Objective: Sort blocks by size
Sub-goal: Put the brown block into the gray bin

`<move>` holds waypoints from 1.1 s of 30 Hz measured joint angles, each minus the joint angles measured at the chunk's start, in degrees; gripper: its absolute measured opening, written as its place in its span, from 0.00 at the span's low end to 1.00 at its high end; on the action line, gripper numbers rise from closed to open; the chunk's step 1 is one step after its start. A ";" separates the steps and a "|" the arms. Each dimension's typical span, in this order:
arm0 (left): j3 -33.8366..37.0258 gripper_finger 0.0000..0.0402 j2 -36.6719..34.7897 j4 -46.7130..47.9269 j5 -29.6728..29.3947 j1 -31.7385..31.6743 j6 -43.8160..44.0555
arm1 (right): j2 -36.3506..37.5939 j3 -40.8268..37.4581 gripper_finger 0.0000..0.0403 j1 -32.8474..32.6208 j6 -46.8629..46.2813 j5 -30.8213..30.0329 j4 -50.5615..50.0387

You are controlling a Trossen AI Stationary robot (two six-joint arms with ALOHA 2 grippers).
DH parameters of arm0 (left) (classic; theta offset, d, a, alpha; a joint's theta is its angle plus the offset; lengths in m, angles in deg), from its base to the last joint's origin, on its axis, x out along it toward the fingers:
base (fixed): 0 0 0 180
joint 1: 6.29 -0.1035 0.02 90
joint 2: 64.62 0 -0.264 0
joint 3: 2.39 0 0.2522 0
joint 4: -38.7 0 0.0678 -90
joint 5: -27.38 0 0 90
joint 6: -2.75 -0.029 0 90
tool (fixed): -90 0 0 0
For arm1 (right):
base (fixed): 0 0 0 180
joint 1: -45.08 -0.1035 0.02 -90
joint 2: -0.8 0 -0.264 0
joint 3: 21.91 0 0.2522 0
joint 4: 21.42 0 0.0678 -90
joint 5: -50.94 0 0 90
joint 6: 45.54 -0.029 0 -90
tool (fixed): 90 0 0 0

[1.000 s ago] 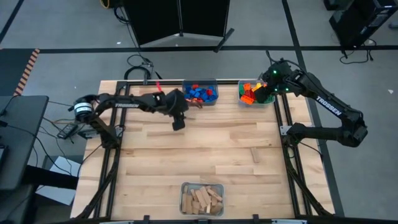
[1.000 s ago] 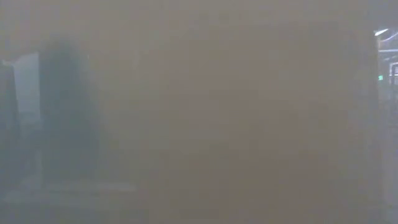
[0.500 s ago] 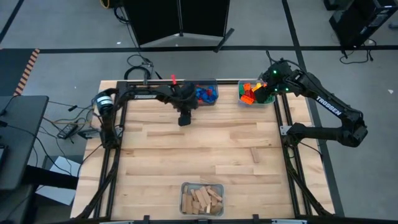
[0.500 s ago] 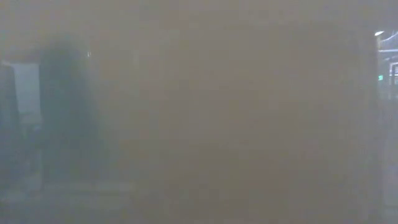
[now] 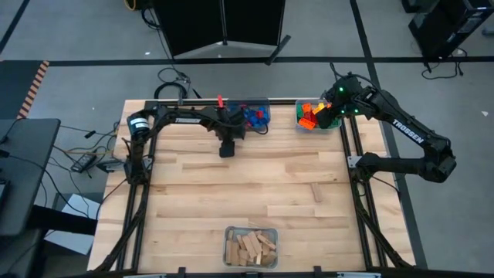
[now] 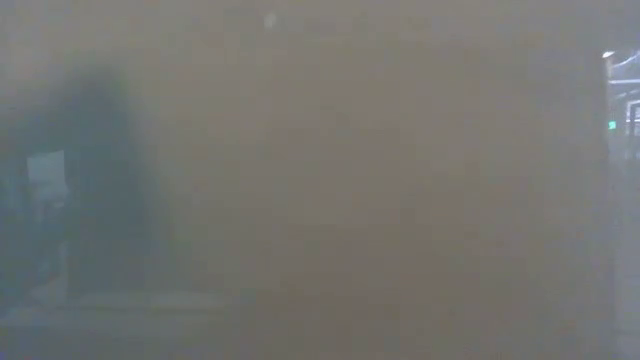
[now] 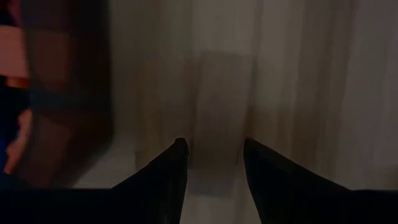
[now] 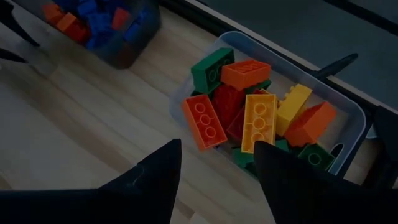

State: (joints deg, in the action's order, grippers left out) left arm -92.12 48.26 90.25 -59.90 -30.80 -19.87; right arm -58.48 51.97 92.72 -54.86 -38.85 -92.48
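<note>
At the far edge of the worktop [image 5: 193, 185]: left end effector [image 7: 214, 158] part open, empty, beside the small-brick bin [image 5: 258, 123]; right end effector [image 8: 217, 163] open, empty, over the big bricks [image 8: 258, 121]. Nearly sorted; next, fetch the stray wooden block [image 5: 316, 191].

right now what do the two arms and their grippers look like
Both arms are dark, nearly black, built of jointed tubular links. The right arm carries white TROSSEN lettering along its link and a small green light near the wrist. The left arm has a pale round joint cap at its elbow. Each gripper, right gripper and left gripper, ends in two dark tapering fingers.
</note>
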 joint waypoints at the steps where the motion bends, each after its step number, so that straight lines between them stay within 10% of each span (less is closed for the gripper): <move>1: 0.00 0.41 0.00 0.84 0.01 0.12 -0.56 | 0.00 0.00 0.54 0.00 0.00 0.00 0.00; 33: -1.68 0.41 1.11 7.06 -3.19 4.37 -0.86 | 0.00 -0.02 0.52 -2.77 -1.25 2.93 -0.42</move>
State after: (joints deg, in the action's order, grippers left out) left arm -93.80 49.37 97.31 -63.09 -26.44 -20.73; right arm -58.48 51.95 89.95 -56.11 -35.92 -92.89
